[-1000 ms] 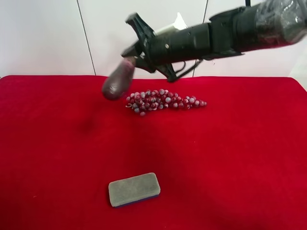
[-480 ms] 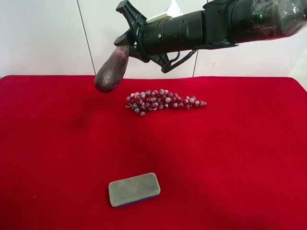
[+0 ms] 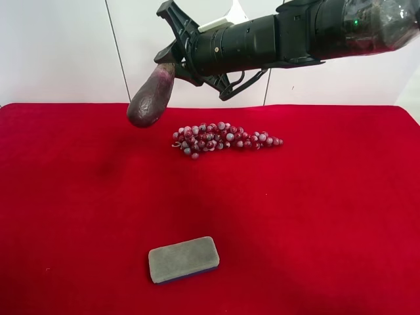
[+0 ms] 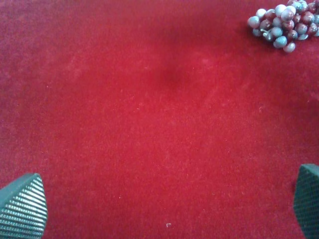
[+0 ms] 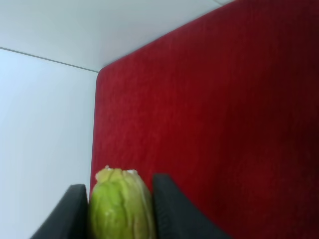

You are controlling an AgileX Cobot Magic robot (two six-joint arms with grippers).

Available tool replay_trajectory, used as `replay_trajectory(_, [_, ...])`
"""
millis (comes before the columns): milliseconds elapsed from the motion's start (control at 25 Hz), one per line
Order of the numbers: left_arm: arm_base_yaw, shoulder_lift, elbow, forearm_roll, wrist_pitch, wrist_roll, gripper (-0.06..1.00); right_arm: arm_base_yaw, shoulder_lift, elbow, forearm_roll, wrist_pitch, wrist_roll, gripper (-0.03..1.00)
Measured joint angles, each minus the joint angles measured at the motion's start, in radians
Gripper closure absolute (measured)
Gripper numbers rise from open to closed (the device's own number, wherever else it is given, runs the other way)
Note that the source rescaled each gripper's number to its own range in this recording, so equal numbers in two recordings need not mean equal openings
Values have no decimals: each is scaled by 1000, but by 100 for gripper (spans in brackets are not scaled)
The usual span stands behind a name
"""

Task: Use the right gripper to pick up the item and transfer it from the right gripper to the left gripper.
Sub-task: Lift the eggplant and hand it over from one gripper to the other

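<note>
Item [image 3: 151, 102] is hanging in the air, stem end pinched betw the right gripper [image 3: 176, 58] jaws, fat end drooping down and out past the tips. R wrist cam is showing its pale green-yellow tip [image 5: 121, 204] wedged tight betw both fingers [image 5: 169, 206], so jaws are clamping on it with no gap. Pickup is done, I'd say; handover isn't. Left gripper [image 4: 164, 204] is sitting wide open w/ nothing betw its pads [image 4: 22, 206], only red cloth [image 4: 149, 124] under them and grapes [image 4: 284, 22] well off past one tip; item isn't showing in L cam, so the arms are looking well apart. Remaining: bring the jaws together, L closes, R releases. Vs 1 s ago: R arm is sitting higher, item is lifted clear of the grapes [image 3: 223, 138]; barely changing over the last half sec. Eraser [image 3: 183, 259] is lying untouched, far below the R jaws.
</note>
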Motion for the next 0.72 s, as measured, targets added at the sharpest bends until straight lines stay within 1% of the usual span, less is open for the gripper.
replay_trajectory(120, [0, 0, 0, -5, 0, 0, -6, 0, 0, 0, 0, 0, 0, 97])
replay_trajectory(320, [0, 24, 0, -37, -2, 1, -6, 0, 0, 0, 0, 2, 0, 97])
replay_trajectory(520, [0, 161, 0, -66, -3, 30, -6, 0, 0, 0, 0, 10, 0, 97])
replay_trajectory(720, [0, 299, -11, -145, -5, 99, -6, 0, 0, 0, 0, 12, 0, 97])
